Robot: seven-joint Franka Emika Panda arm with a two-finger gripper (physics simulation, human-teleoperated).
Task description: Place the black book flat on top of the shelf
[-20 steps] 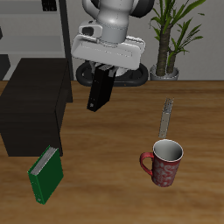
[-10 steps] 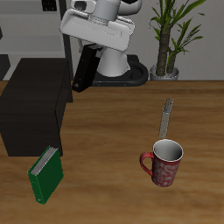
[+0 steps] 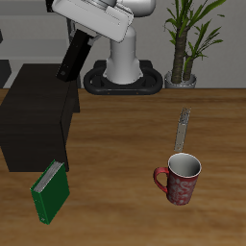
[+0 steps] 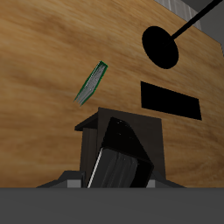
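Looking from the front, I see my tool clamped on the small thick black hardcover book, tilted in the air above the large dark boxy shelf. On the wrist camera, that book seems to hang over the shelf; a green book lies apart on the wooden bench.

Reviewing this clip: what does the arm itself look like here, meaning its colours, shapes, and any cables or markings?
The arm is glossy white with rounded, bulbous link shells, standing on a round dark grey base plate. The end effector has a broad, boxy white body; its fingers look dark. No cables or markings are visible at this resolution.
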